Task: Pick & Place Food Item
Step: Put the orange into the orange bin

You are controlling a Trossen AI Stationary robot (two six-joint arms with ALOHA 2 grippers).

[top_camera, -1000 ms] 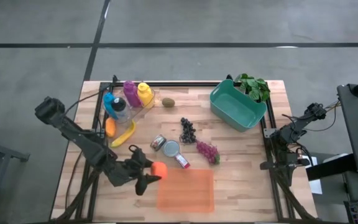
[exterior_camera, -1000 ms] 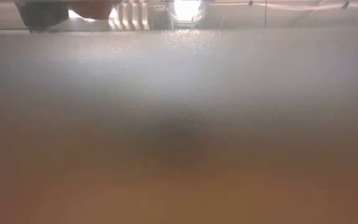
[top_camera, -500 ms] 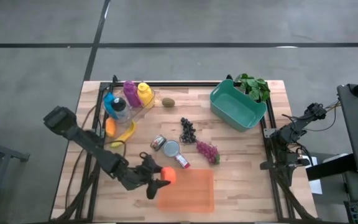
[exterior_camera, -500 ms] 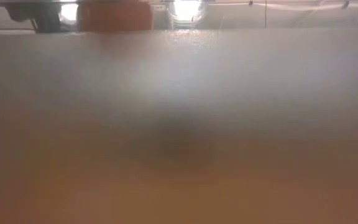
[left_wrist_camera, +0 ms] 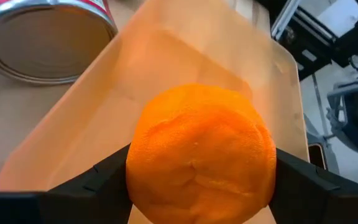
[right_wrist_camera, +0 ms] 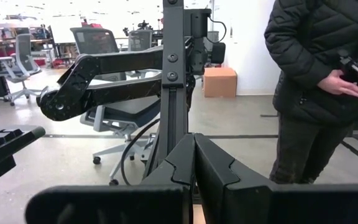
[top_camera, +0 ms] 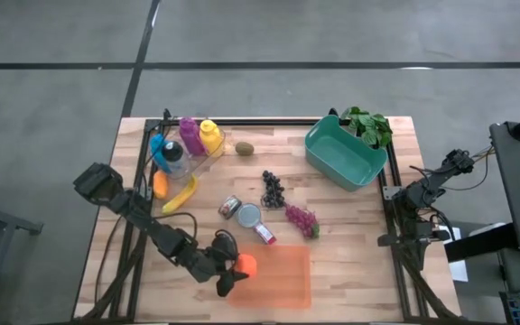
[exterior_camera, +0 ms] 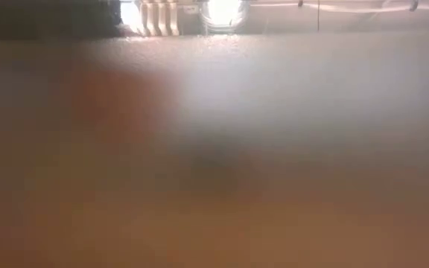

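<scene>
My left gripper (top_camera: 235,269) is shut on an orange (top_camera: 246,264) at the left edge of the clear orange cutting board (top_camera: 273,276) near the table's front. In the left wrist view the orange (left_wrist_camera: 201,152) fills the gap between my fingers, with the board (left_wrist_camera: 166,68) beneath and beyond it. My right gripper (right_wrist_camera: 194,163) is shut and empty, parked just inside the table's right edge (top_camera: 422,191). My left gripper pinches the orange's two opposite sides (left_wrist_camera: 135,168) between its two fingers (left_wrist_camera: 98,180). The fingers come slanting from the table's left. Whether the orange rests on the board or hangs just above it, I cannot tell.
A tin can (top_camera: 248,216) and a smaller can (top_camera: 230,207) lie behind the board, with dark grapes (top_camera: 273,188), red grapes (top_camera: 301,218), a banana (top_camera: 180,195), bottles (top_camera: 188,140), a kiwi (top_camera: 244,148), a teal bin (top_camera: 345,153) and greens (top_camera: 369,124). A person (right_wrist_camera: 316,81) stands beyond the right arm.
My left gripper has carried the orange toward the table's right and near edge, from beside the board's far left corner to over the board's left edge, staying shut on it. In the low view the orange has come lower and nearer.
</scene>
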